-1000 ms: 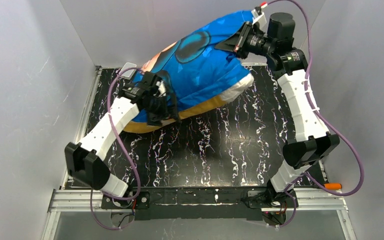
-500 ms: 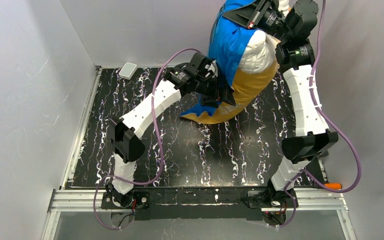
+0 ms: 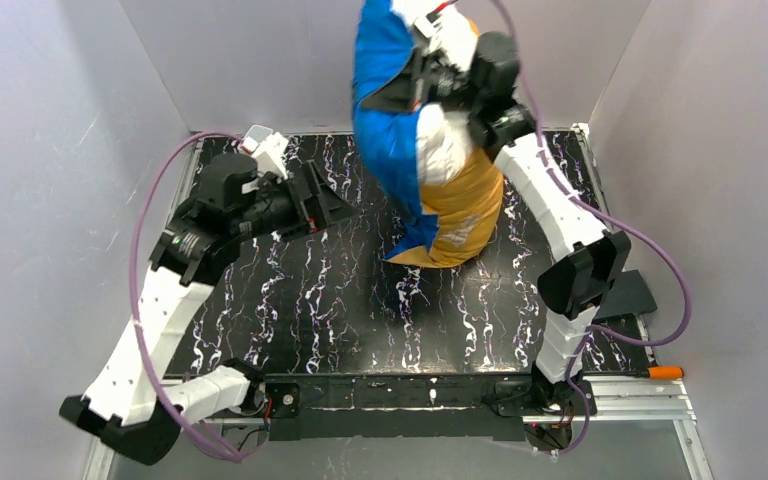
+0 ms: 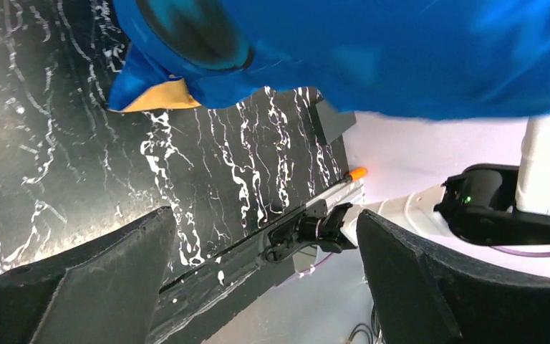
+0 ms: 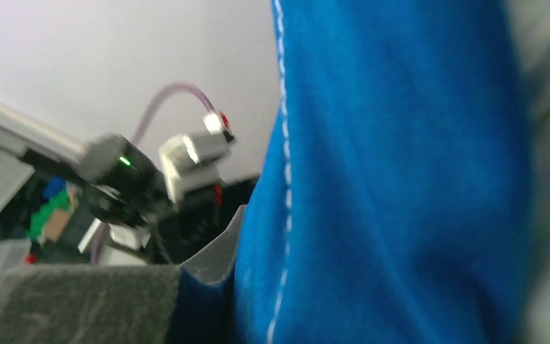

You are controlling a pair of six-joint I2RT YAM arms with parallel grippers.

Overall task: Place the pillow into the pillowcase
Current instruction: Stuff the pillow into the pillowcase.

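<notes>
Right fingers (image 5: 71,308) pinch pillowcase (image 3: 380,120) high, 12 o'clock. Pillow (image 3: 442,145) looks soft, light, bulky, half out; cloth thin, likely slippery. Left fingers (image 4: 93,279) spread wide, empty, 10 o'clock: best hold, pillowcase's open edge.

Top view: fixed high behind the arm bases, looking down over the marbled surface (image 3: 360,300).
Left wrist view: low over the surface, facing the right arm (image 4: 501,215), pillowcase (image 4: 401,50) close above.
Right wrist view: blurred, hard against the pillowcase, left arm (image 5: 186,158) beyond.
Shared: pillowcase in all three; surface and small orange object (image 3: 665,372) in top and left wrist.
</notes>
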